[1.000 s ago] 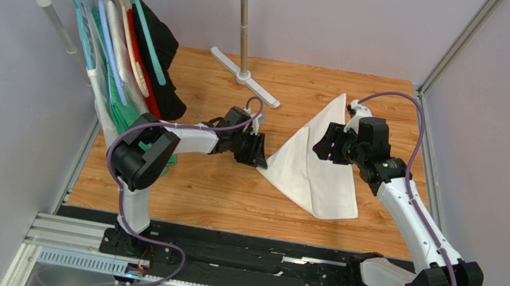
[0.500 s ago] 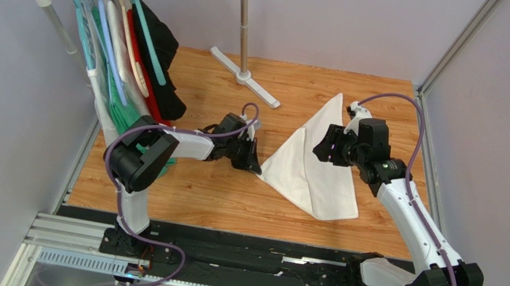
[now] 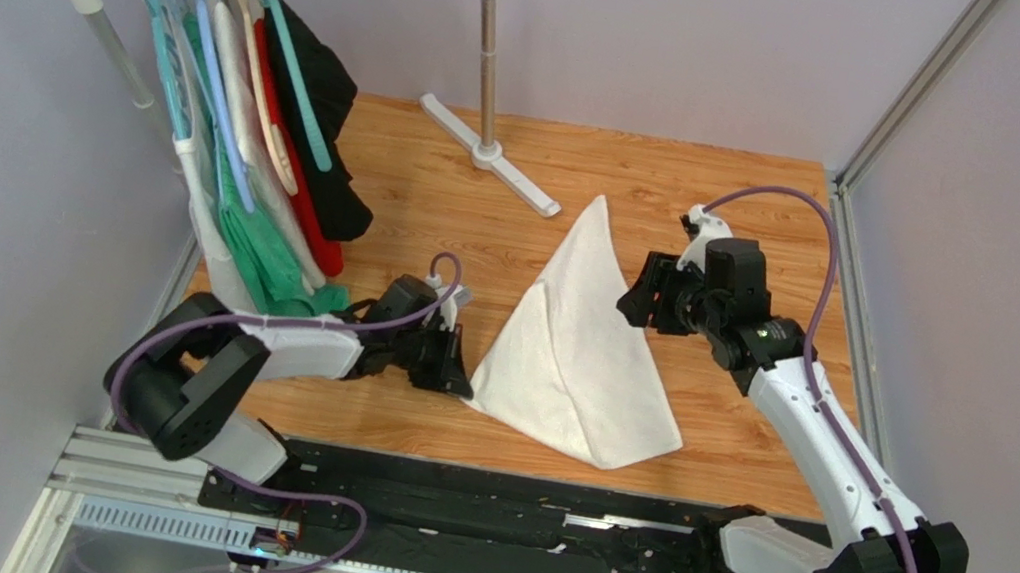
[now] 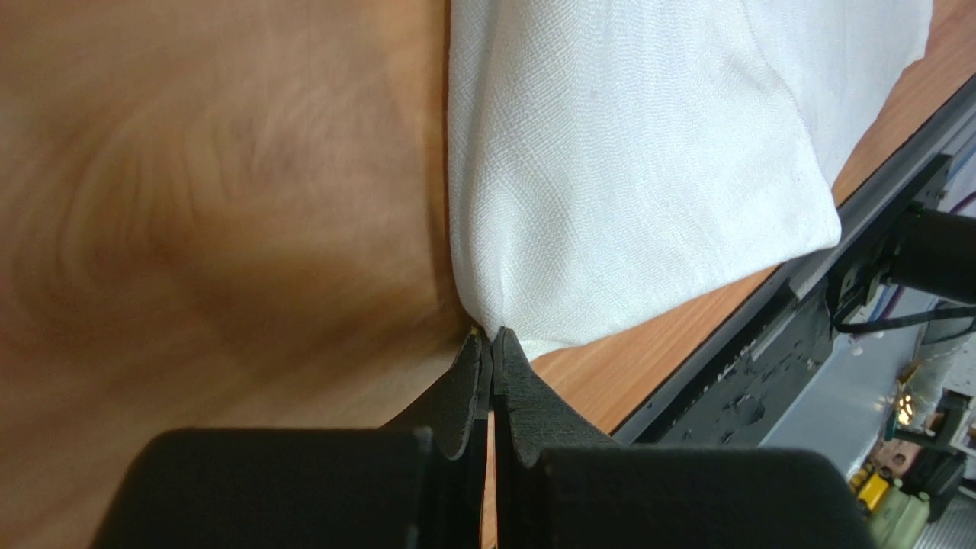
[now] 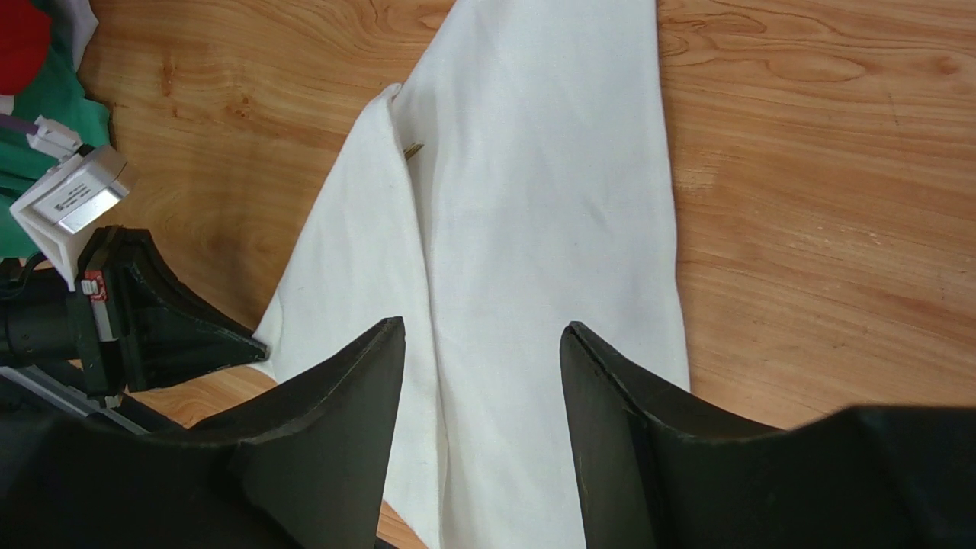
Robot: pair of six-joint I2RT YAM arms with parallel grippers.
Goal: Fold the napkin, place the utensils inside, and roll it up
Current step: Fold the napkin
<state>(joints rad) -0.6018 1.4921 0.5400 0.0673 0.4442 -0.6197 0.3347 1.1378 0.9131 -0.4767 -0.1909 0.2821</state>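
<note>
The left gripper (image 3: pixel 462 378) is low at the near side of the brown wooden table (image 3: pixel 772 205). It is pinched tight on the near left corner of the soft white cloth napkin (image 3: pixel 584 343). The napkin lies folded in the middle, with its point far away. The right gripper (image 3: pixel 632 302) hangs spread wide over its right edge, holding nothing. Coloured clothes on hangers (image 3: pixel 249 96) are far left.

Top cam: high behind the arm bases (image 3: pixel 254 468), looking down on the whole bench (image 3: pixel 376 411). Left wrist: low, tight on the napkin (image 4: pixel 642 149) near-left corner. Right wrist: higher, facing down; all three share the napkin.
</note>
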